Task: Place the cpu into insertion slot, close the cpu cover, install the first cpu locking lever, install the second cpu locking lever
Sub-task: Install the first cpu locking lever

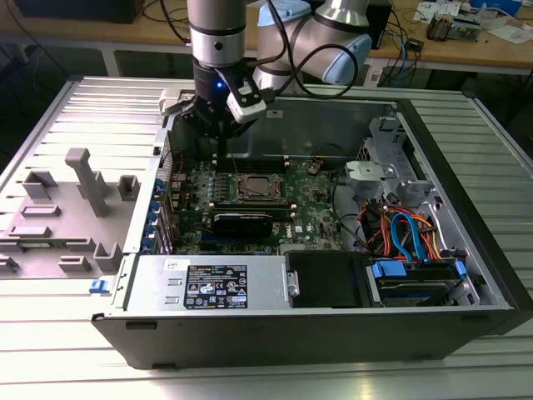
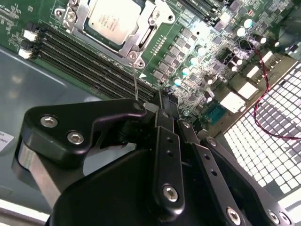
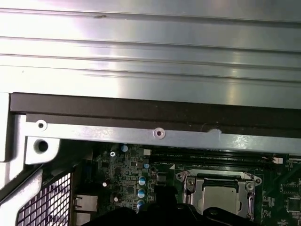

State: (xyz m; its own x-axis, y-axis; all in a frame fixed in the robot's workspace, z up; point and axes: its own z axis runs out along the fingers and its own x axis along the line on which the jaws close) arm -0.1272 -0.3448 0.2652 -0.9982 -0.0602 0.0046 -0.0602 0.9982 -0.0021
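Jaws pinched shut on the stiff, springy wire lever (image 2: 135, 80) near its tip, cover (image 2: 126, 44) down over the fragile cpu (image 2: 113, 16).

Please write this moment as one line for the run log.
cpu: seated | cpu cover: down around cpu | gripper: close to thin lever wire at cover corner

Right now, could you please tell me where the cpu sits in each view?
Exterior view: cpu at the middle of the board.
Second wrist view: cpu beside the long memory slots.
First wrist view: cpu beside those slots.
Shared landmark: the memory slots, in all three.
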